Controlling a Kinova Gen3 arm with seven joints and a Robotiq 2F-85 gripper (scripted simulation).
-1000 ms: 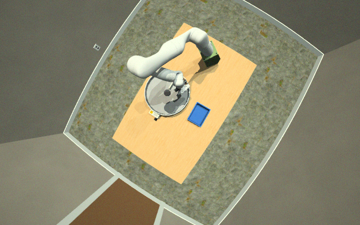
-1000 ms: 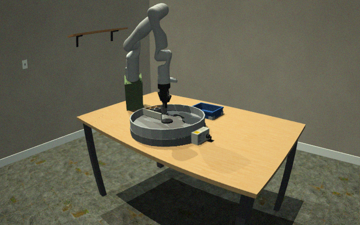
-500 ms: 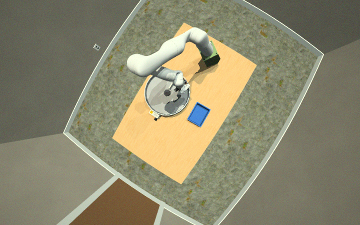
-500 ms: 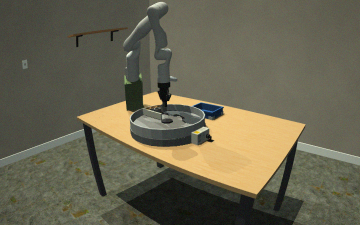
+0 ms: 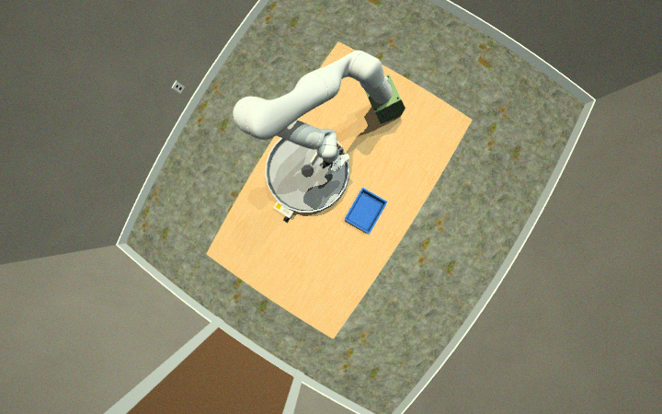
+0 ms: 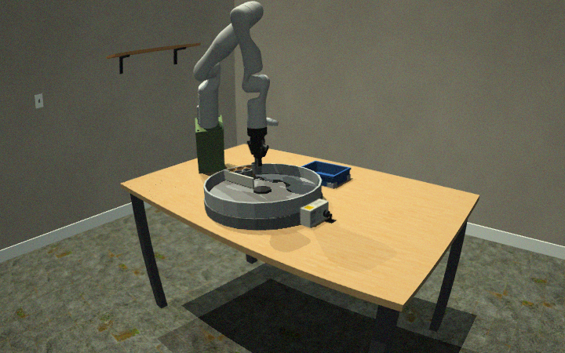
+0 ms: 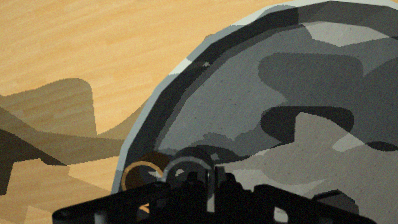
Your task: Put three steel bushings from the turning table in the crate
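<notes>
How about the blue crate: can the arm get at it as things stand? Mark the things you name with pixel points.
Probably yes. The crate [image 5: 358,225] [image 6: 339,176] looks open-topped and unobstructed, but the arm [image 5: 318,85] [image 6: 253,48] should first raise its jaws over the turning table's [image 5: 270,172] [image 6: 249,207] [image 7: 151,102] rim.
</notes>
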